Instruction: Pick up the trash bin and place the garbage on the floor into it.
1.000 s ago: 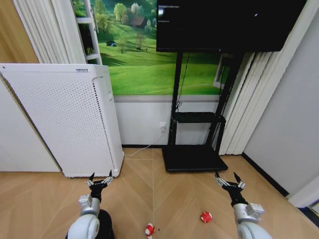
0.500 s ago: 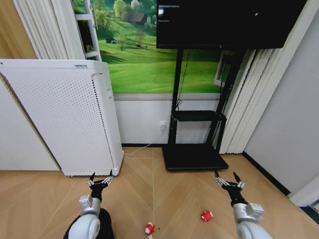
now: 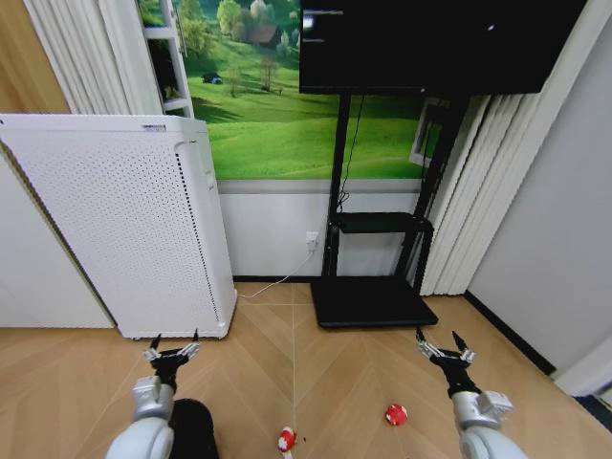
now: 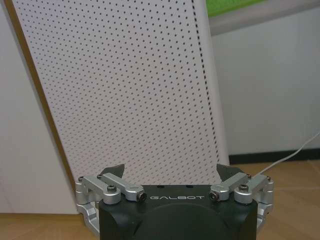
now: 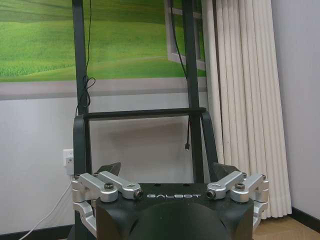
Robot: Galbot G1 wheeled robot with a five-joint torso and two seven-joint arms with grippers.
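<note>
The trash bin (image 3: 194, 427) is standing on the floor (image 3: 335, 373) beside the left arm, its inside hidden. Red-and-white scrap (image 3: 285, 440) and red scrap (image 3: 395, 415) are lying between the arms. Left tool (image 3: 172, 349) and right tool (image 3: 440, 348) are hovering wide, empty, pointing toward the wall.

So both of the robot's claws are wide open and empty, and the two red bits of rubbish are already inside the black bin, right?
Not quite. The left gripper and right gripper do have their jaws open and empty, but the red-and-white scrap and the red scrap lie on the wooden floor, outside the trash bin. The head view shows this.
</note>
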